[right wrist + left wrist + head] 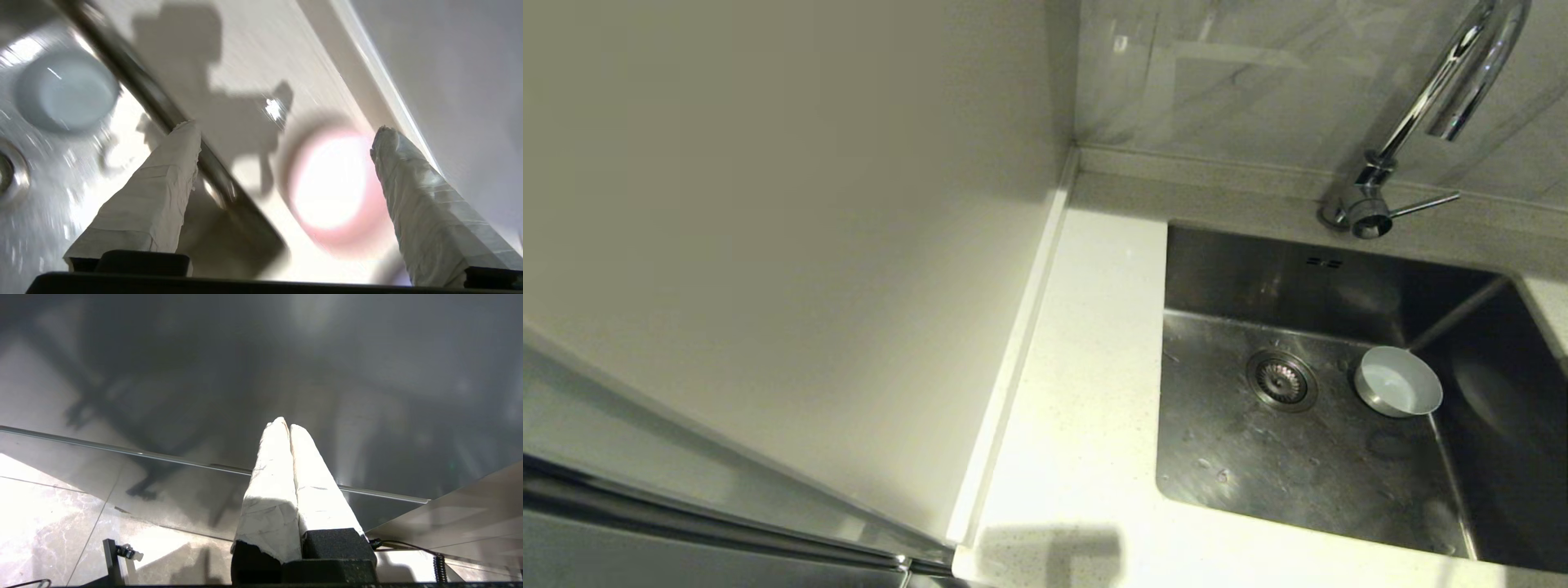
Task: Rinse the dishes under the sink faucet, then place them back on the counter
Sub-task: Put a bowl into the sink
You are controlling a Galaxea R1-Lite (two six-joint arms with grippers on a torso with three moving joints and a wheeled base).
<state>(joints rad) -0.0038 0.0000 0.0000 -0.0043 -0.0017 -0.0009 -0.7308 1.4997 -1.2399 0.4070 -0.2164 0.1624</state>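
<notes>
The light blue-grey bowl stands upright on the floor of the steel sink, to the right of the round drain; it also shows in the right wrist view as the blue-grey bowl. The pale pink bowl sits on the white counter just past the sink's edge. My right gripper is open above it, holding nothing. My left gripper is shut on nothing, parked away from the sink. The chrome faucet arches over the sink's back right. The lilac plate and both arms are out of the head view.
A white speckled counter runs along the sink's left side, bounded by a raised rim and a plain beige wall panel. The faucet's thin lever points right. Water drops lie on the sink floor.
</notes>
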